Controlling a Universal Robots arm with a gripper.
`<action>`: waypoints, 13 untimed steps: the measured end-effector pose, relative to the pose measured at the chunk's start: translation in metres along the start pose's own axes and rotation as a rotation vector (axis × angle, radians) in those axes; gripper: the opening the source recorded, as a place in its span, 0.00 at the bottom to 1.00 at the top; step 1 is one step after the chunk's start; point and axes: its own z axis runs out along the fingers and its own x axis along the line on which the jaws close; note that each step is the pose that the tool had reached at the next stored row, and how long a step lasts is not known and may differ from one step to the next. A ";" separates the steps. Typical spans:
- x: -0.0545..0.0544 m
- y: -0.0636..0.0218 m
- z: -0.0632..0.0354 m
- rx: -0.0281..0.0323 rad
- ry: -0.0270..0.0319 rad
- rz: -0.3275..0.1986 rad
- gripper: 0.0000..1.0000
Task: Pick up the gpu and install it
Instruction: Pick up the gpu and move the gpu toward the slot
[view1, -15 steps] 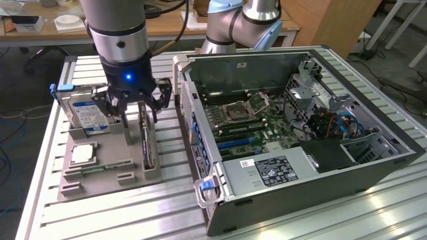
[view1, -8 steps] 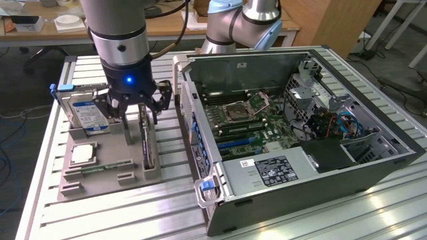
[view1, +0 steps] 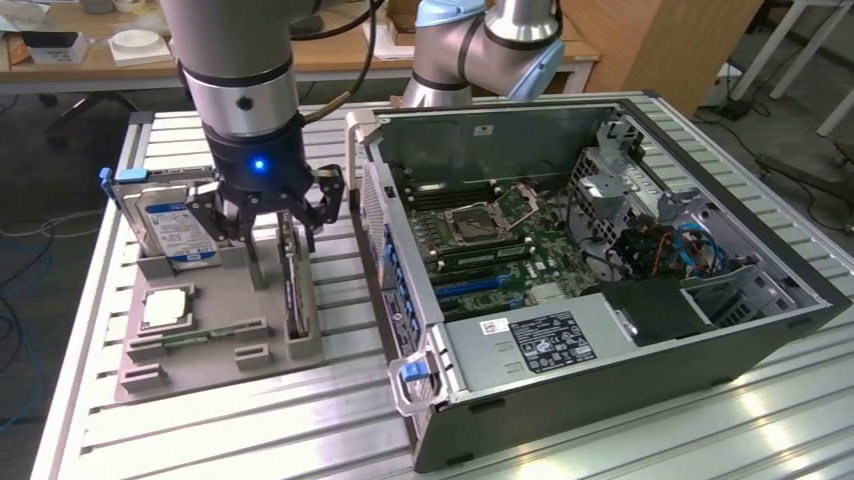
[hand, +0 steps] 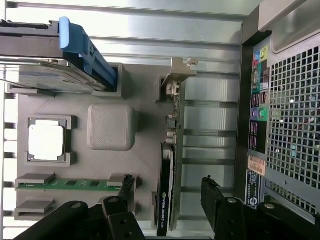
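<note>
Wrist view: my jaws are wide apart, one on each side of the gpu (hand: 169, 165), not touching it yet. The gpu stands on its thin edge in a slot of the gray holder (hand: 145, 150) on the desk (view1: 200, 430), right beside the open pc case (view1: 601, 250). What could go bad: it's v. thin, so if I squeeze off-center it may tip or slip out. One jaw is close to the memory stick (hand: 70, 183), so I might bump that. If I pull up crooked, the card could get stuck in the slot & drag the holder up w/ it. The gpu looks flat, dark and long, w/ a shiny metal end piece (hand: 180, 75) and a green part near it.
</note>
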 end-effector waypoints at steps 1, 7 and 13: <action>0.000 0.0000 0.0007 0.0000 0.0000 0.000 0.65; -0.001 -0.0002 0.0049 0.0001 0.0001 0.000 0.65; -0.002 -0.0005 0.0081 0.0000 0.0000 0.000 0.65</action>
